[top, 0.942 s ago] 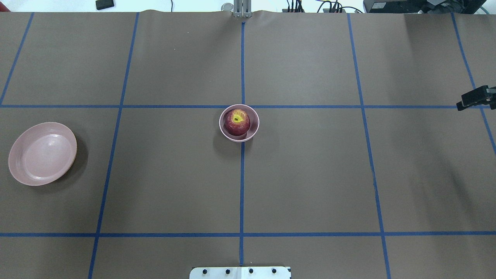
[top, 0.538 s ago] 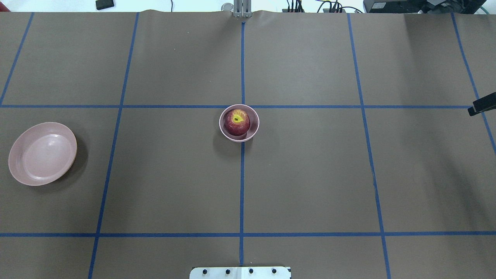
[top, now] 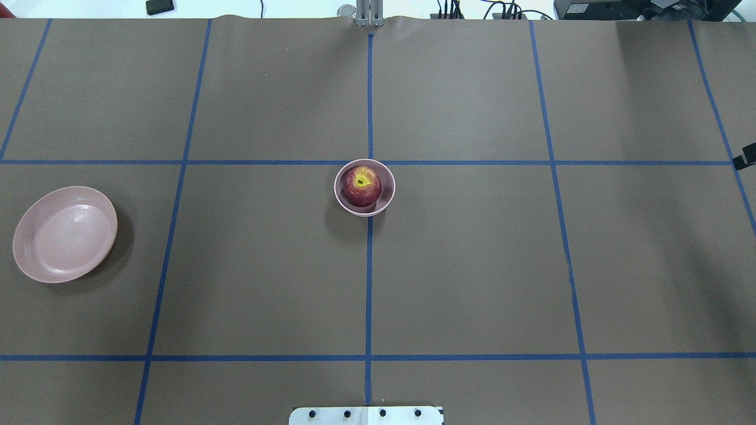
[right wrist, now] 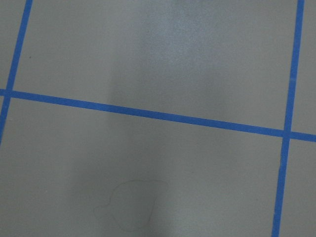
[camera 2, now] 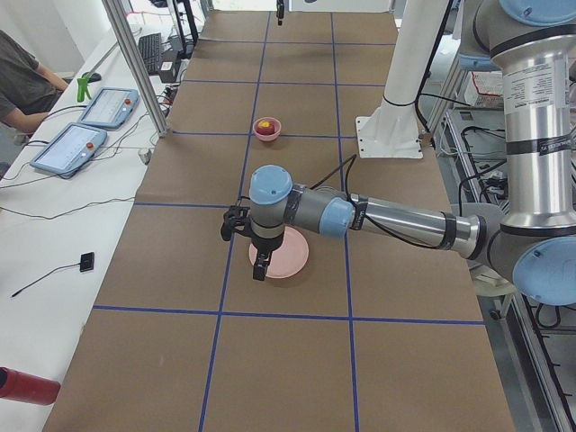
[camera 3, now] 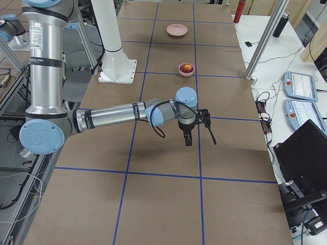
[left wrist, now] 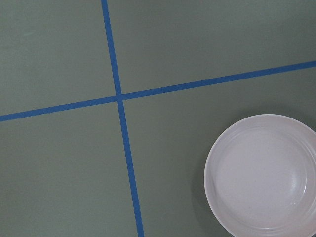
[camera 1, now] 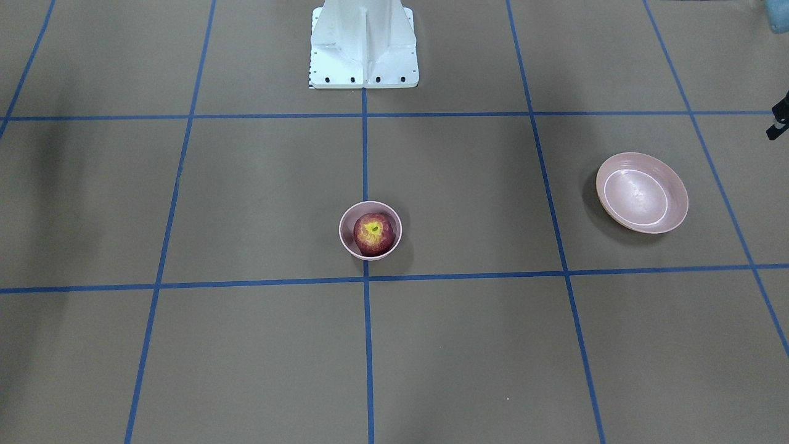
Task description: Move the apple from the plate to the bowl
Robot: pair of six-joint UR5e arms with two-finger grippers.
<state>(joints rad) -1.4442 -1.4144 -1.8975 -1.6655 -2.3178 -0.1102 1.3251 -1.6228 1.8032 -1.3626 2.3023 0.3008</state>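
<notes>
The dark-red apple (top: 361,186) with its yellow stem patch sits inside the small deep pink bowl (top: 388,179) at the table's middle; it also shows in the front view (camera 1: 373,234). The wide pink plate (top: 65,233) lies empty at the left and fills the left wrist view's corner (left wrist: 261,175). My left gripper (camera 2: 259,268) hangs just above the plate's far side, fingers pointing down; I cannot tell whether it is open. My right gripper (camera 3: 188,140) hovers over bare table far to the right, only a sliver at the overhead edge (top: 748,156); its state is unclear.
The white robot base (camera 1: 363,46) stands at the table's near edge. Blue tape lines grid the brown table. Metal posts (camera 2: 135,63), teach pendants (camera 2: 108,106) and a seated operator (camera 2: 27,76) line the far side. A red bottle (camera 2: 22,385) lies off the table.
My right gripper has drawn back to the right, nearly out of the overhead view. The apple, bowl and plate have not moved.
</notes>
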